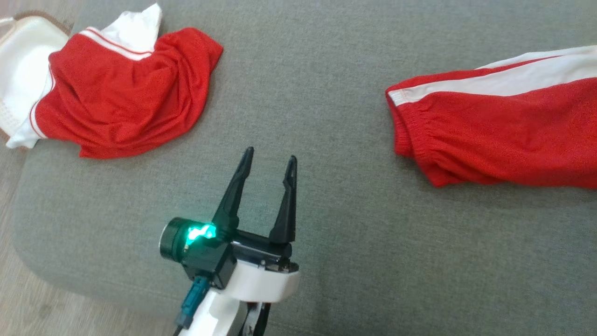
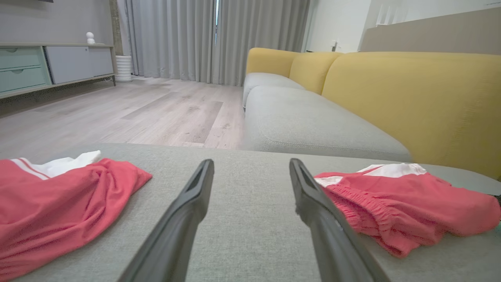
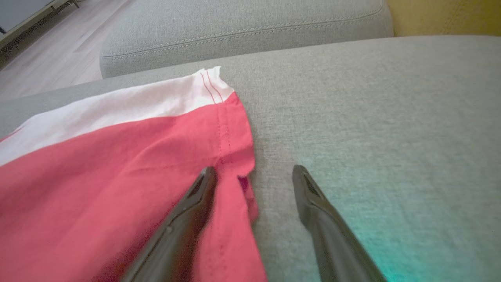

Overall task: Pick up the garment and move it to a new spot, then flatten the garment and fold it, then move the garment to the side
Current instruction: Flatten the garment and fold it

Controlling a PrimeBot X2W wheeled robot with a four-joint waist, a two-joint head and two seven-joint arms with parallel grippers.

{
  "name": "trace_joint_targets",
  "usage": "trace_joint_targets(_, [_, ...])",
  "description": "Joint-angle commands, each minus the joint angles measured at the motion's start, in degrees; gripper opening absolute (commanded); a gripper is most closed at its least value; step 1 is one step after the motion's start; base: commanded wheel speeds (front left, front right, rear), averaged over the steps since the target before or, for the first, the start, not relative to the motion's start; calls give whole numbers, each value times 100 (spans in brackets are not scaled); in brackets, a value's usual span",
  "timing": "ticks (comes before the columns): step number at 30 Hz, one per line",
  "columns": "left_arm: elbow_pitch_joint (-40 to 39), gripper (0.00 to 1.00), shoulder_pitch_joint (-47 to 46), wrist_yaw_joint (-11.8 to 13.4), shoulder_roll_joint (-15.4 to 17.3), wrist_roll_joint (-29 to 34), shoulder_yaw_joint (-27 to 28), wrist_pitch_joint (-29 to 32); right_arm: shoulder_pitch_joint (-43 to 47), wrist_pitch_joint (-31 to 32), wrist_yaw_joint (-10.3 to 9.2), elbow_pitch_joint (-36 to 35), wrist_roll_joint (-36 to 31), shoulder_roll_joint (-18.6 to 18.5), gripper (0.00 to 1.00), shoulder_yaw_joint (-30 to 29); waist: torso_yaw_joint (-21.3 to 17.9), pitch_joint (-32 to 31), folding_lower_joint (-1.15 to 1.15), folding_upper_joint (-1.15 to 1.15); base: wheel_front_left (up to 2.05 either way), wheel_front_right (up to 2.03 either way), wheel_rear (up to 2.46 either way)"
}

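Left gripper [image 1: 271, 154] hangs wide open, empty, over bare cushion [image 1: 326, 242]. Right gripper [image 3: 254, 168], equally open and empty, straddles the hem of the shorts [image 3: 117, 176], lying at the right. Closing there could pinch just 1 layer or slip off the edge; the far crumpled top [image 1: 121, 93] invites a wrong pick

crumpled red garment [image 1: 126, 93], flatter red garment [image 1: 494, 135]

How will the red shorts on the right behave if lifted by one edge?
Probably floppy: the shorts lie in soft wrinkles, so they'd likely drape from one pinch. Likely light: the fabric looks thin. Pushed across the grey cushion, they'd probably bunch rather than slide.
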Motion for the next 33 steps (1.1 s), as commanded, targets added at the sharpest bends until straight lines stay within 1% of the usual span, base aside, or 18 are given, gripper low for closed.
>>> trace_joint_targets(1, [-218,100,-46,-14,-7,23,209,-29,54,69,-4,-54,47,-101,100,84,68,83,0,0,0,0,0])
trace_joint_targets(4, [-265,100,-92,-4,-10,-42,221,-29,58,280,-4,-141,213,-44,100,144,67,132,0,0,0,0,0])
trace_joint_targets(5, [-271,100,-109,7,-10,-52,230,-29,68,322,-4,-188,253,-40,92,179,53,144,0,0,0,0,0])
trace_joint_targets(6, [-273,100,-123,19,-11,-57,243,-29,78,351,-4,-234,275,-43,47,223,29,150,0,0,0,0,0])
trace_joint_targets(7, [-270,100,-136,25,-11,-58,252,-29,83,372,-4,-276,293,-48,13,264,3,151,0,0,0,0,0])
trace_joint_targets(8, [-263,100,-147,24,-11,-57,255,-29,86,391,-4,-319,316,-49,0,303,-28,148,0,0,0,0,0])
trace_joint_targets(15, [-167,100,-182,-42,-12,-25,271,-29,52,165,-4,-519,408,-122,0,411,-413,42,0,0,0,0,0])
trace_joint_targets(19, [-92,100,-175,-101,-12,31,351,-29,74,23,-4,-643,428,-161,0,468,-770,-46,0,0,0,0,0])
trace_joint_targets(25, [-6,100,-219,-208,-12,105,448,-29,163,-121,-4,-682,439,-334,0,469,-1234,-85,0,0,0,0,0])
trace_joint_targets(29, [35,100,-241,-236,-12,121,478,-29,158,-176,-4,-638,409,-385,0,468,-1443,-74,0,0,0,0,0])
trace_joint_targets(33, [174,100,-213,-320,-12,159,484,-29,60,-266,-4,-597,375,-364,0,486,-1588,-136,0,0,0,0,0])
